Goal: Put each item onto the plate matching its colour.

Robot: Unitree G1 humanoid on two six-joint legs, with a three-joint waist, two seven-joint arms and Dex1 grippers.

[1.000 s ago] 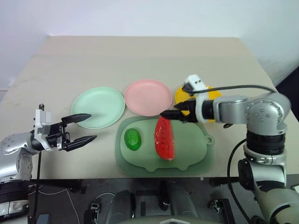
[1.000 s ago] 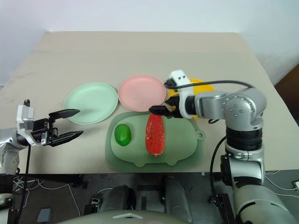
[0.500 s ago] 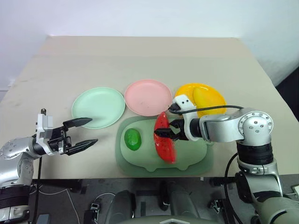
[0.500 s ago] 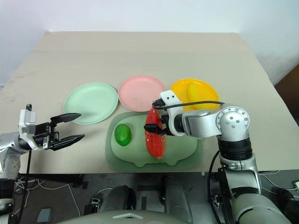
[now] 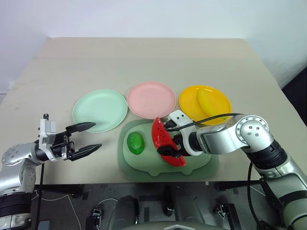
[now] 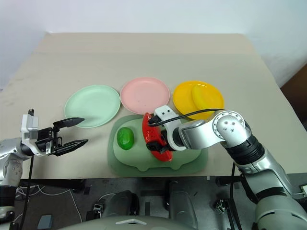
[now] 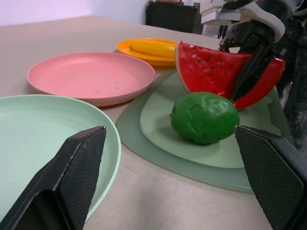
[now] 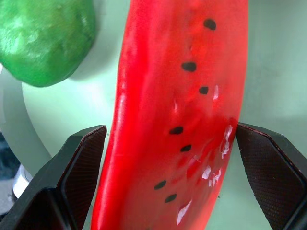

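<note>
Since the frame 1 second back, my right arm has swung down from in front of the yellow plate (image 5: 205, 102) to the watermelon wedge (image 5: 164, 142), and the wedge, which already stood on its rind on the green pig-shaped mat (image 5: 201, 165), has turned, with its far end now further left and its near end further right. My right gripper (image 5: 169, 142) straddles it with both black fingers spread wide, 1 on each side of the red flesh, as its wrist view shows; I cannot tell whether either finger touches the wedge yet. My left gripper (image 5: 85, 137) hangs open and empty near the table's front edge, just beside the mint green plate (image 5: 100, 109), which holds nothing.

The banana (image 5: 209, 101) already sits on the yellow plate, so 1 of 3 items is home. The green fruit (image 5: 135, 143) rests on the mat beside the wedge, close to it but apart. The pink plate (image 5: 151, 99) sits bare just beyond the mat.

By my reading, the wedge pickup is the step in hand. Next I need the right fingers to close squarely on the wedge, lift it clear of the green fruit, and carry it over the mat's far edge to the pink plate.
</note>
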